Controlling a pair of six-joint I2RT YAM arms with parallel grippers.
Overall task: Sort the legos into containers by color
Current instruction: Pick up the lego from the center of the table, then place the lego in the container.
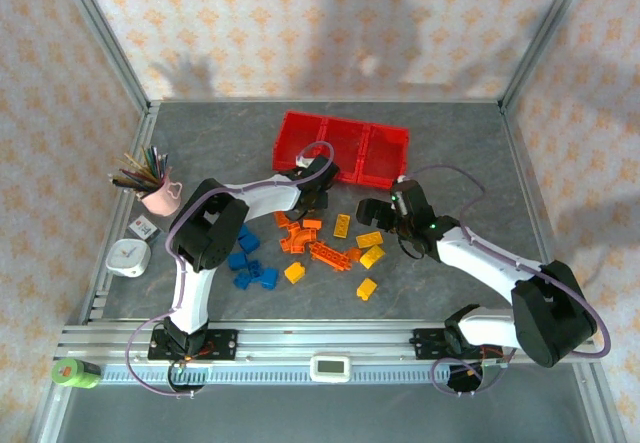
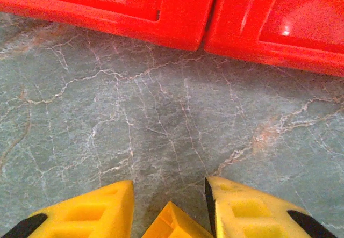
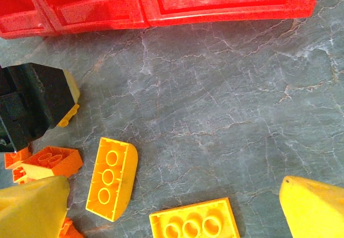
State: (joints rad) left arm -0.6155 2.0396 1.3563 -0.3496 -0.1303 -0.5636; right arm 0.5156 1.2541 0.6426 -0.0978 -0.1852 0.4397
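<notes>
Three joined red containers [image 1: 345, 148] stand at the back of the table. Loose legos lie in front of them: blue ones [image 1: 250, 263] on the left, orange ones [image 1: 312, 245] in the middle, yellow ones [image 1: 370, 255] on the right. My left gripper [image 1: 318, 203] hovers low just before the containers [image 2: 161, 12], shut on a yellow-orange lego [image 2: 173, 223] whose corner pokes out between the fingers. My right gripper [image 3: 172, 187] stands wide open above two yellow legos, a rounded one [image 3: 112, 178] and a flat one [image 3: 193, 224]. The left gripper's black body [image 3: 32, 103] shows at the left of the right wrist view.
A pink pencil cup [image 1: 160, 198], a white clock [image 1: 128, 257] and a small card [image 1: 145, 228] sit at the left edge. A green bottle [image 1: 75, 373] lies by the front rail. Metal frame rails border the table.
</notes>
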